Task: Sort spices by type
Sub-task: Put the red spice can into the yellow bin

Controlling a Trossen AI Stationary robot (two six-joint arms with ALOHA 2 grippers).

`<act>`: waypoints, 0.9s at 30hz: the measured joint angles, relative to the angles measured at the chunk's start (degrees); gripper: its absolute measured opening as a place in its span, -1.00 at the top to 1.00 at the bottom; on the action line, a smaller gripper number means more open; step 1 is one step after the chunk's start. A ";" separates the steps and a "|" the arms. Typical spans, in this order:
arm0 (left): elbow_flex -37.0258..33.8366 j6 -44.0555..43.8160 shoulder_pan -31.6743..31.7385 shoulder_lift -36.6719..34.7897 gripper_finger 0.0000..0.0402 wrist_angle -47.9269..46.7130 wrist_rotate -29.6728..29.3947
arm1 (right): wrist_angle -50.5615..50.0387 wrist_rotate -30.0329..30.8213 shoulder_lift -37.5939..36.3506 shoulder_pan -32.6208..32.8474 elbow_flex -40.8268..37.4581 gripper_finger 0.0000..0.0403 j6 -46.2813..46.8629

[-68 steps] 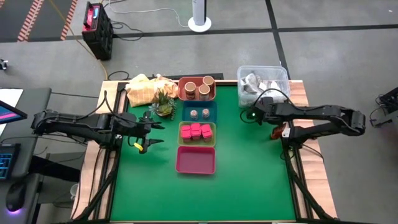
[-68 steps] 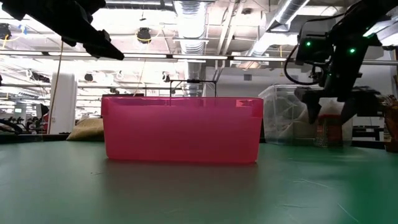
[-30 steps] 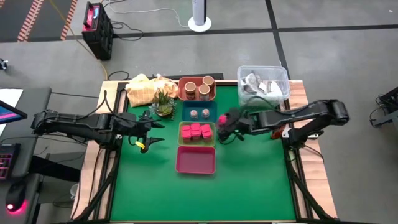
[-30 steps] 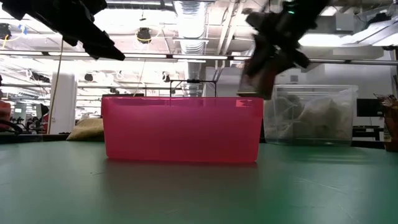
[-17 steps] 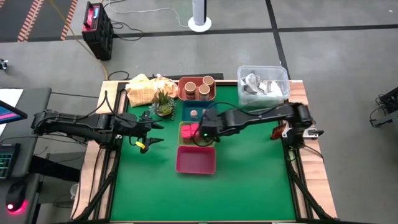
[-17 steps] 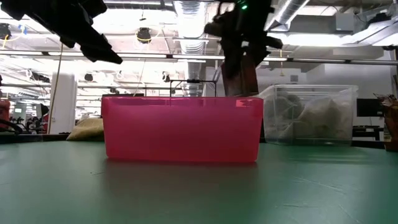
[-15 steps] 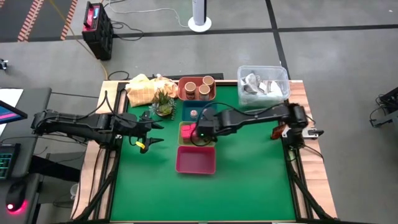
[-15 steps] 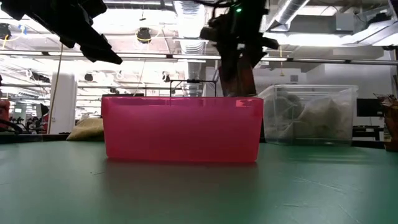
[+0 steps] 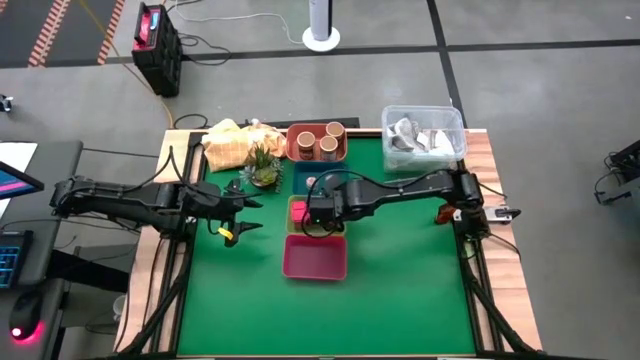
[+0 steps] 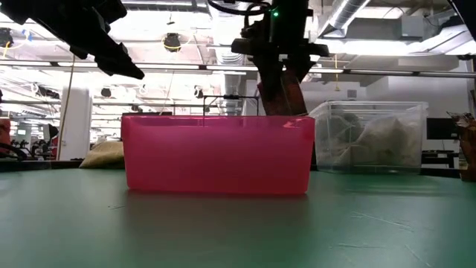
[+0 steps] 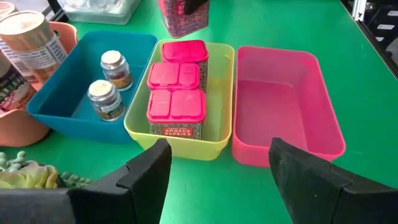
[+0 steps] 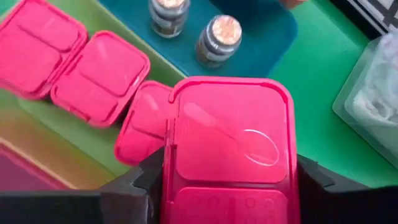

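My right gripper (image 9: 322,210) hangs over the yellow-green tray (image 11: 180,146), shut on a pink-lidded spice cube packet (image 12: 227,143). Three more pink packets (image 11: 177,81) stand in that tray. Two tiny pale-topped jars (image 11: 109,84) stand in the blue tray (image 11: 56,99). Tan-lidded jars (image 9: 322,140) stand in the orange tray. The pink tray (image 11: 283,106) holds nothing. My left gripper (image 11: 214,180) waits open at the table's left, pointing at the trays. My right gripper pinches the packet between its two fingers (image 12: 134,186), one on each of two opposite side walls (image 12: 163,180) just below the lid. The fingers come from above, slanting down. The packet (image 10: 284,95) hangs lifted clear over the yellow-green tray, slightly tilted.
A clear plastic tub (image 9: 423,135) stands at the far right corner. A small green plant (image 9: 263,170) and a yellow cloth (image 9: 235,143) lie at the far left. Bare green mat (image 9: 330,320) spreads toward the near edge.
My right gripper has carried the pink packet toward the table's left, from just right of the trays to above the yellow-green tray, tipping to point more steeply down. The packet stays held and clear of the trays.
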 joint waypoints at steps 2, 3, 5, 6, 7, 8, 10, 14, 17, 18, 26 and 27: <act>0.00 -0.27 0.00 0.00 -0.28 -0.02 0.00 | -0.32 -0.31 -0.02 -0.24 0.00 -0.16 -0.06; 0.00 -0.64 0.00 0.00 -0.28 -0.12 0.00 | -0.35 -0.38 -0.02 -0.43 -0.16 -0.16 0.28; 0.00 -1.06 0.00 0.00 -0.28 -0.57 0.00 | -0.46 -0.40 -0.02 -0.71 -0.51 -0.16 1.01; -0.02 -1.27 0.00 0.00 -0.28 -0.89 0.02 | -0.43 -0.40 -0.02 -0.79 -0.52 -0.16 1.11; -0.12 -1.63 0.00 0.12 -0.28 -0.91 0.02 | -0.27 -0.37 -0.02 -0.81 -0.52 -0.16 1.16; -0.40 -2.06 -0.03 0.47 -0.28 -0.55 0.03 | -0.04 -0.33 -0.02 -0.81 -0.53 -0.16 1.14; -1.32 -2.58 -0.20 1.11 -0.28 -0.16 0.02 | 0.47 -0.37 0.64 -0.72 -0.59 -0.16 0.89; -2.49 -3.44 -0.92 3.05 -0.28 -0.07 0.02 | 1.35 -0.28 1.49 -0.65 -0.63 -0.16 0.88; -2.91 -4.42 -1.79 4.67 -0.28 -0.02 0.03 | 3.16 -0.92 1.60 -0.68 -0.57 -0.16 -0.24; -3.07 -4.59 -2.04 5.19 -0.28 0.25 0.02 | 3.64 -1.23 1.60 -0.70 -0.59 -0.16 -0.59; -3.32 -4.99 -3.89 9.03 -0.28 2.35 0.02 | 8.30 -2.60 1.57 -0.43 -0.63 -0.16 -1.63; -3.32 -4.63 -4.01 9.07 -0.28 2.51 0.02 | 9.09 -2.90 1.57 -0.42 -0.63 -0.16 -1.74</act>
